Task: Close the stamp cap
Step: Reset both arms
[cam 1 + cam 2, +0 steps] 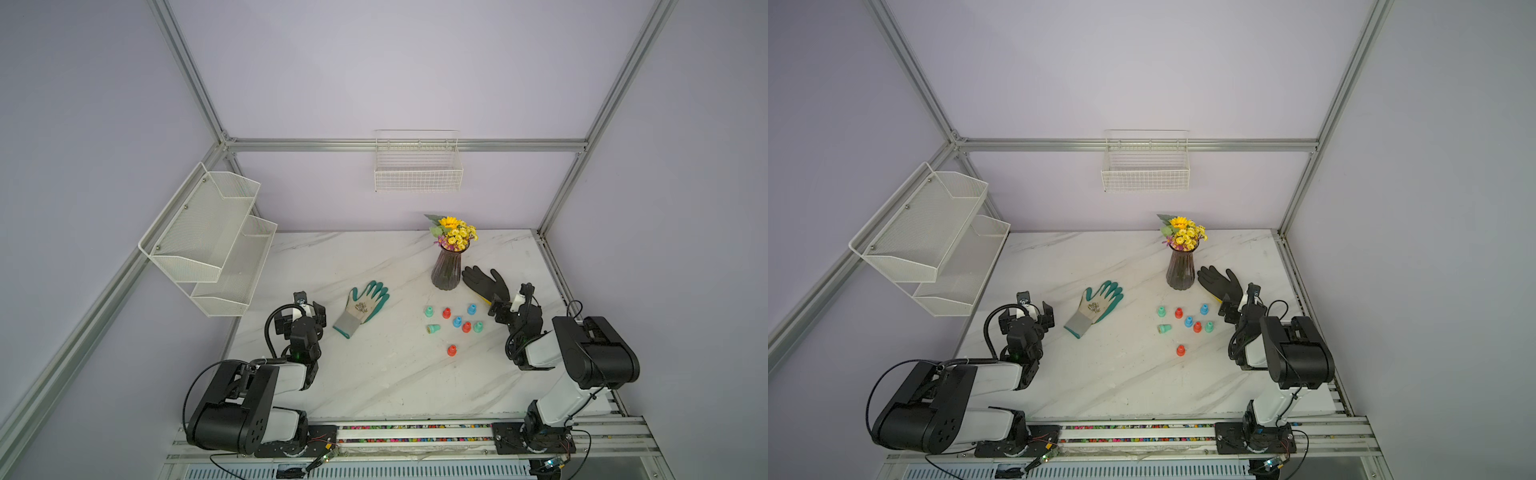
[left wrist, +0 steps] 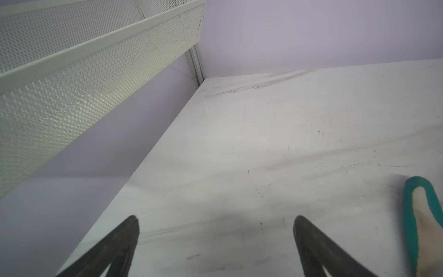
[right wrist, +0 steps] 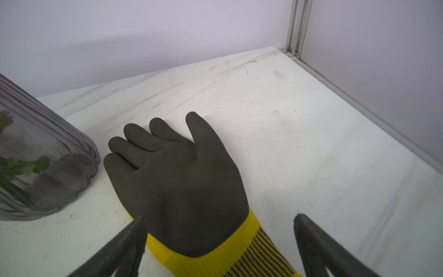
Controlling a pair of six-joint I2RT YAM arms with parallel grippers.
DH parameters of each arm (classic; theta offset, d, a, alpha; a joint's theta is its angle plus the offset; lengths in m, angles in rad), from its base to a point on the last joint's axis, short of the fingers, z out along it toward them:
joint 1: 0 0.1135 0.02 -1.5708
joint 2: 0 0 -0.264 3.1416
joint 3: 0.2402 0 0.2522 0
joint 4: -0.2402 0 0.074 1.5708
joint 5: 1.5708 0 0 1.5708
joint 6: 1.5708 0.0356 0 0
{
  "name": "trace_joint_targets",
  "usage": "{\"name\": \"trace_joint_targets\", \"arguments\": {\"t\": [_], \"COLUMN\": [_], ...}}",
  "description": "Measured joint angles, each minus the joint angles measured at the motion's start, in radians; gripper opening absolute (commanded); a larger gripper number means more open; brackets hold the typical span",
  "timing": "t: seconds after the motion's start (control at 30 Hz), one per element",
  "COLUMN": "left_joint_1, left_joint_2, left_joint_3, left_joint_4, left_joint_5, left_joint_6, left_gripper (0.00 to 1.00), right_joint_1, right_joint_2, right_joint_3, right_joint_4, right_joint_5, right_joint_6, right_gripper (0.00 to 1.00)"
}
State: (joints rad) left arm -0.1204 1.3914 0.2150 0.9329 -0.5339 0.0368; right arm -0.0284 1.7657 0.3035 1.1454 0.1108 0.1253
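Hovering with jaws spread wide and holding nothing, my right gripper [image 3: 220,218] hangs over the yellow cuff of the black glove [image 3: 177,187], my left gripper [image 2: 215,220] over bare table [image 2: 263,144] beside the teal glove [image 2: 408,215]. Beyond, the stamps [image 1: 457,321], small teal, red and blue cones, cluster near the vase [image 1: 446,270], closer to my right arm; one teal stamp [image 1: 433,328] lies tipped. Only the top views show them.

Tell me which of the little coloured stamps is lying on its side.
The green stamp at the cluster's edge toward the teal glove, robot-side of an upright green one. All seven others stand upright.
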Motion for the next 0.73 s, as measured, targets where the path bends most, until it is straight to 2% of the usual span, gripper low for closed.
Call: {"name": "trace_joint_targets", "arguments": {"t": [0.13,0.2,0.3,0.4,0.57,0.73], "left_joint_1": [0.031,0.04,0.071,0.1,0.102,0.102], "left_joint_2": [0.139,0.2,0.197,0.195,0.195,0.195], "left_joint_3": [0.038,0.069,0.144,0.164,0.163,0.163], "left_joint_4": [0.109,0.088,-0.031,-0.007,-0.023,-0.026], "left_joint_5": [0.098,0.146,0.221,0.256,0.289,0.3], "left_joint_6": [0.001,0.0,-0.017,-0.022,-0.027,-0.027], "left_gripper": [1.0,1.0,1.0,1.0,1.0,1.0], "right_joint_1": [0.0,0.0,0.0,0.0,0.0,0.007], "right_joint_2": [0.027,0.025,0.023,0.023,0.023,0.023], "right_joint_3": [0.027,0.065,0.091,0.107,0.132,0.146], "right_joint_4": [-0.004,-0.006,-0.008,-0.035,-0.076,-0.106], "right_joint_5": [-0.023,-0.031,-0.044,-0.067,-0.146,-0.173], "right_joint_6": [0.0,0.0,0.0,-0.005,-0.034,-0.055], "right_gripper": [0.97,0.97,0.97,0.97,0.97,0.97]}}
